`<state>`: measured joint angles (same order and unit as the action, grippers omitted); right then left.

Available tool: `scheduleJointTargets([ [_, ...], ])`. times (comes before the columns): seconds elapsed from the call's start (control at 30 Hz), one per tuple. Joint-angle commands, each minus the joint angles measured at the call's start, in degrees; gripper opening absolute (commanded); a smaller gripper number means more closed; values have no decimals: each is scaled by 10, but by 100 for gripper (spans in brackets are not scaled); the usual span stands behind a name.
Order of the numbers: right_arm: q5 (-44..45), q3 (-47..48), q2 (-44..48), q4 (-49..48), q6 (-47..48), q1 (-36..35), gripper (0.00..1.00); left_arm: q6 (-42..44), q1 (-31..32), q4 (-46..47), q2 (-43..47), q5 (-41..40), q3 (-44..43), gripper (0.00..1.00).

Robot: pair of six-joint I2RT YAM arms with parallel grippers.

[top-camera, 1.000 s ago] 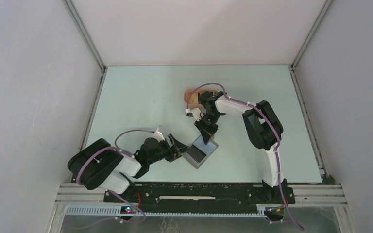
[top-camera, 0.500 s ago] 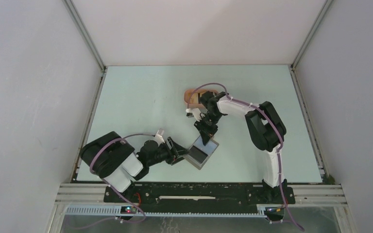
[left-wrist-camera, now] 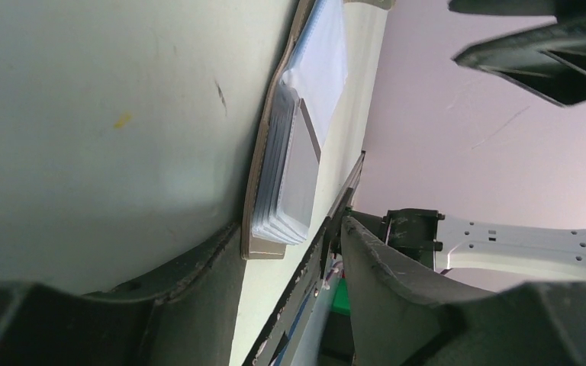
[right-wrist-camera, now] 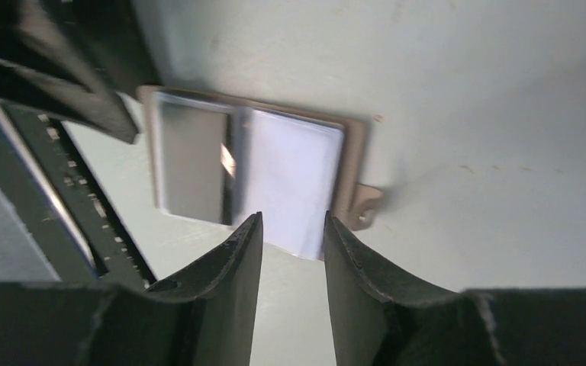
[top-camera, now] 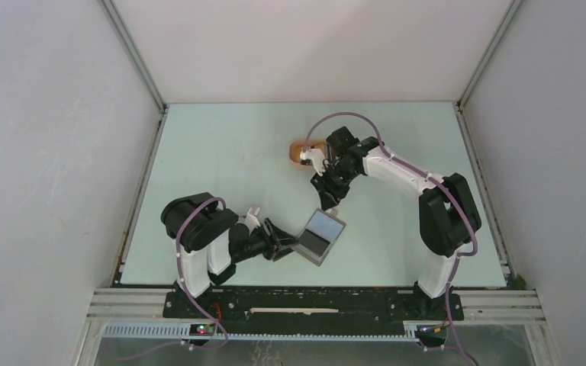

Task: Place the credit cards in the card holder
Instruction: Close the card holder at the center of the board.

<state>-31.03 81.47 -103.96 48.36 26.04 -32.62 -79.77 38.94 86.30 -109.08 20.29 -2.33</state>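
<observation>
Card holder (top-camera: pixel 319 236) lies open and flat on the counter (top-camera: pixel 214 168). It is toward the front edge, roughly between the two arm bases, and turned at an angle. A small snap tab (right-wrist-camera: pixel 362 206) sticks out from one side.

Credit cards (right-wrist-camera: pixel 291 183) sit inside it, with a pale grey-blue one showing on the half farther from the bases. The nearer half shows a darker grey surface; I cannot tell whether that is a card or a pocket. My left wrist view catches the holder edge-on, with thin layered card edges stacked in it.

Left fingers (top-camera: pixel 281 245) are low to the counter at the holder's left edge. They are spread and pinch nothing. In the wrist view the holder's near corner lies at the mouth of the gap, just beside one finger (left-wrist-camera: pixel 198 263). I cannot tell if it touches.

Right fingers (top-camera: pixel 326 200) hang above the holder's far corner, clear of it, pointing down. They stand apart with a modest gap and nothing between them (right-wrist-camera: pixel 240 244). Through that gap I see the pale card's edge and bare counter.

Salmon-pink tray (top-camera: pixel 296 152) sits farther back, partly hidden by the right arm (top-camera: pixel 397 171). Its contents are too small to make out.
</observation>
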Motion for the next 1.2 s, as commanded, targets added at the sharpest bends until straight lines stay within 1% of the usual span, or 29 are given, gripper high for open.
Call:
scheduleJointTargets([
  [0.0, 83, -10, -21, -28, -7, 16, 45, 19, -1, -20, -19, -4, 18, 55],
  [0.23, 140, -10, -54, -51, -17, 13, 47, 21, -1, -20, -14, -2, 18, 54],
  [0.4, 149, -15, -69, -67, -20, 6, 46, 20, 0, -20, -10, 1, 17, 53],
  [0.47, 148, -14, -75, -67, -20, 5, 43, 21, 0, -20, -5, 0, 18, 53],
  [0.5, 148, -14, -76, -66, -20, 4, 40, 21, 0, -20, -2, 1, 19, 53],
  [0.63, 138, -11, -67, -64, -20, 4, 18, 19, 0, -20, 7, 0, 20, 53],
  [0.73, 124, -11, -52, -59, -20, 4, 9, 19, 1, -21, 5, 3, 15, 53],
  [0.87, 99, -11, -34, -51, -25, 4, 6, 16, 6, -20, 5, 5, 9, 52],
  [1.17, 36, 0, -27, -25, -24, 2, 3, 9, 19, -20, 36, 4, 5, 52],
])
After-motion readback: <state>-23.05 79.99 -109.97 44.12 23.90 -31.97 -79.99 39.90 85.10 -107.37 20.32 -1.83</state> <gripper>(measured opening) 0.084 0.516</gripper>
